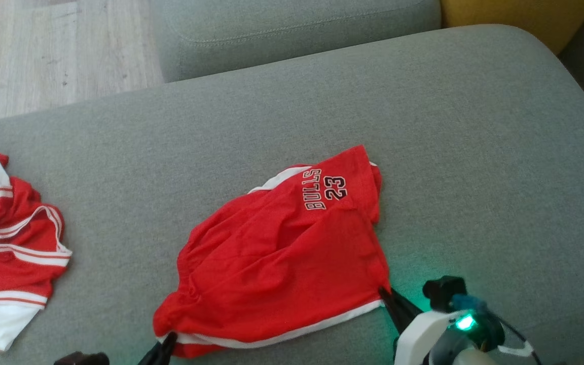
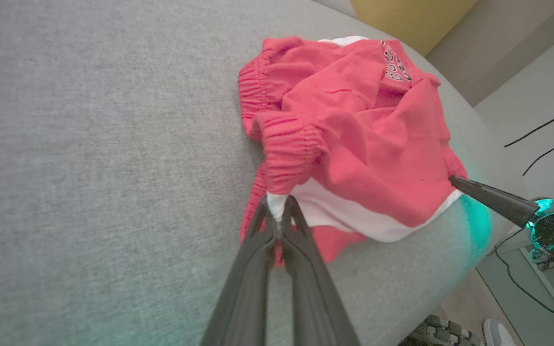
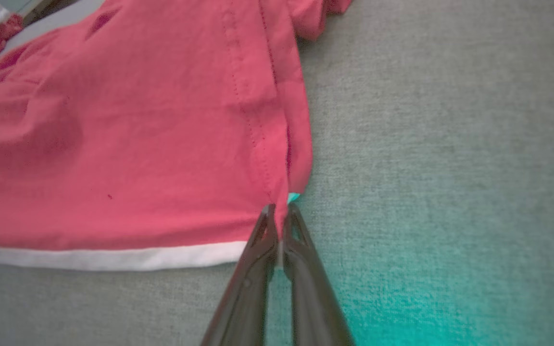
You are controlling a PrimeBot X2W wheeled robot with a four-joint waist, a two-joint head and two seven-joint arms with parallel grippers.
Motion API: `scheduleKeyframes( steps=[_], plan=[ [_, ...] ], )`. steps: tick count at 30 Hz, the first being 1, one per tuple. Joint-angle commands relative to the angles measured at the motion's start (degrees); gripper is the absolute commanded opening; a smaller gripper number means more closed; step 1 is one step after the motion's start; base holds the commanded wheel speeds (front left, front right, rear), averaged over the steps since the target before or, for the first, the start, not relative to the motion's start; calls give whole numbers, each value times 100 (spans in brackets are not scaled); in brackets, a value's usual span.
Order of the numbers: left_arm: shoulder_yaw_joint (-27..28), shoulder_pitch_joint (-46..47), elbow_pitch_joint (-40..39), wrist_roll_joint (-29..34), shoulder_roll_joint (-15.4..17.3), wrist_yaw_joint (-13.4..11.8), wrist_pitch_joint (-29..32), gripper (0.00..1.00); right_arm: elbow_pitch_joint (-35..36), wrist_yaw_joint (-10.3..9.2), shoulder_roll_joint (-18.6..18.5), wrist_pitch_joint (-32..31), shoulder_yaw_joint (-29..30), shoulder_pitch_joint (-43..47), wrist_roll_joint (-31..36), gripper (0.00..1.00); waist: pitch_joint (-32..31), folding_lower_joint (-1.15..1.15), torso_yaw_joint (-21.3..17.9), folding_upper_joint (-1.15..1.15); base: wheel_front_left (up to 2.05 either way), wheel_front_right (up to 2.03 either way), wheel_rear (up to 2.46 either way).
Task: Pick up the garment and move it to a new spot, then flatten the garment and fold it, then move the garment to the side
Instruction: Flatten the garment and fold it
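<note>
Grey sofa seat (image 1: 474, 126), red-and-white striped clothes (image 1: 8, 243) at its left edge, pale wooden floor (image 1: 43, 50), yellow upholstery (image 1: 515, 20)

Dark tapered jaws, white wrist (image 1: 420, 330)

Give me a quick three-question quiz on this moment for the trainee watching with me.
1. True or false: the left gripper and the right gripper are both shut on the red shorts' white-trimmed edge.
2. Which number is printed on the shorts? A 23, B 32, C 45.
3. What lies on the grey cushion at the head view's left edge?
Key: 1 true. 2 A. 3 A second red and white garment.
</note>
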State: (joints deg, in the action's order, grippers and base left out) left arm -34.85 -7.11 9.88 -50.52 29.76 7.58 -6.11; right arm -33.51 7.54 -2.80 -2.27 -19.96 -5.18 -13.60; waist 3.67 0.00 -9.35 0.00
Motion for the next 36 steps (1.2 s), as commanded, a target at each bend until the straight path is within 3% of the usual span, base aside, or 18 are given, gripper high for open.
scheduleKeyframes(
  steps=[1,4,8,14,20,25,28,32,36],
  plan=[
    [163,215,-241,-82,190,-9,-42,0,157,-5,-43,-88,-63,-23,-177,0,-7,0,-5,0,0,0,0],
    [135,156,-771,-331,379,-9,64,0,920,-5,-44,-284,57,67,-840,0,-31,0,-9,0,0,0,0],
    [394,36,-1965,-898,707,-9,184,0,2744,-5,-262,-740,269,348,-2028,0,-78,0,-47,0,0,0,0],
    [1024,89,-4084,-1659,1261,-18,388,0,5487,-5,-532,-1503,1358,710,-3194,0,-108,0,-168,0,0,0,0],
    [1473,773,-5720,-2416,1529,-99,807,0,6929,-5,-335,-2297,2220,184,-3933,0,-47,0,-369,0,0,0,0],
    [1549,1634,-6184,-3163,1456,-340,1230,0,7197,-5,-237,-2779,2616,-593,-3918,0,167,0,-452,0,0,0,0],
    [1627,2500,-5954,-3447,1414,-748,1585,0,6982,-5,-176,-3099,2761,-1376,-3588,0,441,0,-473,0,0,0,0],
    [1462,3833,-4971,-3173,1321,-1139,2080,0,6120,-5,-70,-3334,2819,-2591,-3001,0,1050,0,-428,0,0,0,0],
    [1064,5379,-3503,-2313,919,-1144,2268,0,4825,-5,-15,-3125,2788,-3968,-2597,0,1773,0,-299,0,0,0,0]
  ],
)
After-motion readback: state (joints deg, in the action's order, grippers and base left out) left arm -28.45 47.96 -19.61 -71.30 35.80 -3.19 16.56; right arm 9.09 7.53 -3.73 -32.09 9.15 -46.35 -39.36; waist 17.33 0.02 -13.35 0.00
